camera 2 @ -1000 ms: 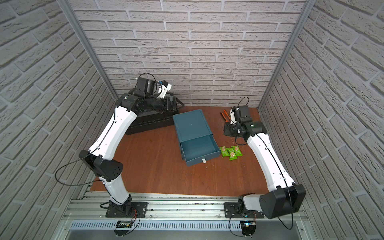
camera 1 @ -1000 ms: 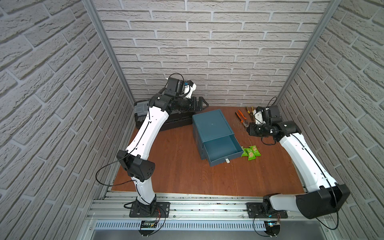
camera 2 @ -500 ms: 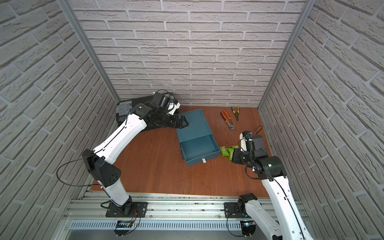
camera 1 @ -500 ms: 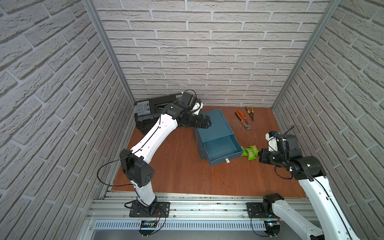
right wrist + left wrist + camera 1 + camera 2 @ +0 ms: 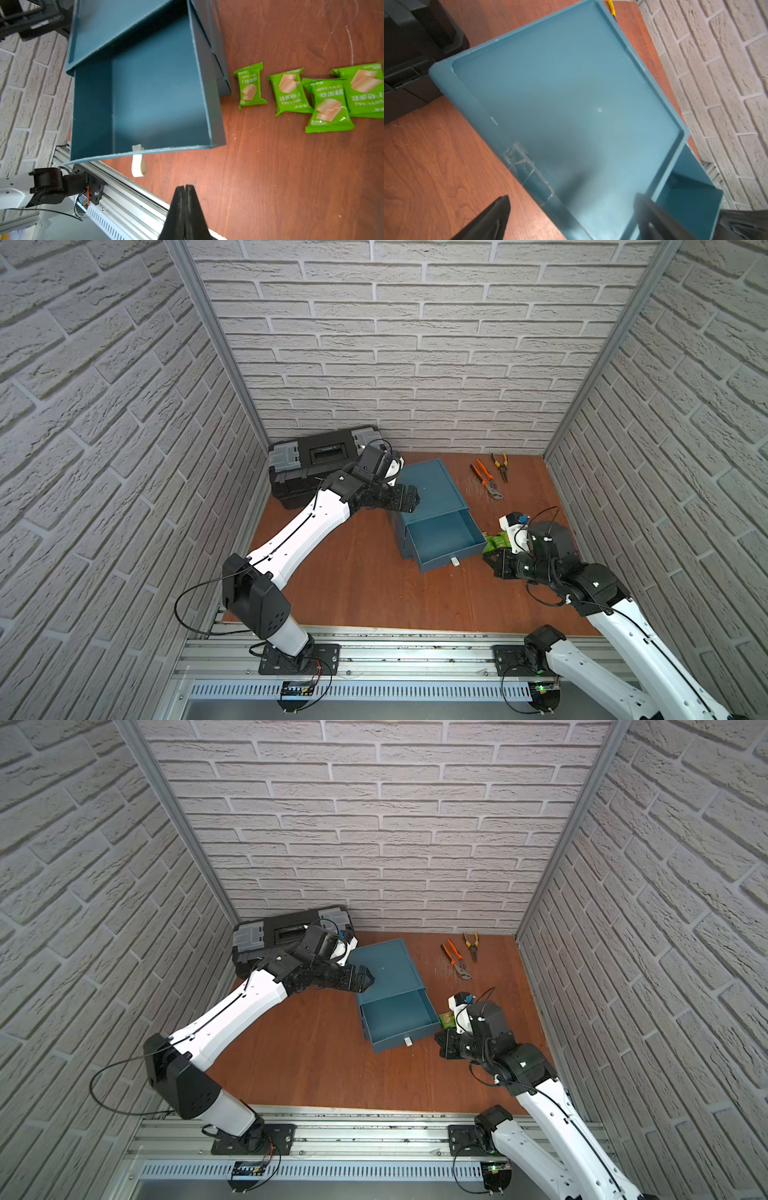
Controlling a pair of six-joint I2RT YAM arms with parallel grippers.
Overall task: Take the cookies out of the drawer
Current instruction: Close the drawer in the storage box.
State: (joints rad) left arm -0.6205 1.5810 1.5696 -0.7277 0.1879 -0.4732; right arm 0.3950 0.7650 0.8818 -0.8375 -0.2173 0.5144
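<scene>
My right jaws are pressed together with nothing between them, over the bare bench (image 5: 270, 176) near the front of the drawer (image 5: 93, 108). The drawer is pulled out of the blue cabinet (image 5: 571, 93) and its floor is bare. The cookies (image 5: 291, 91), four green packets, lie flat on the bench just beside the drawer's side wall, some of them overlapping. My left jaws stand wide above the cabinet's top, at its edge, holding nothing
</scene>
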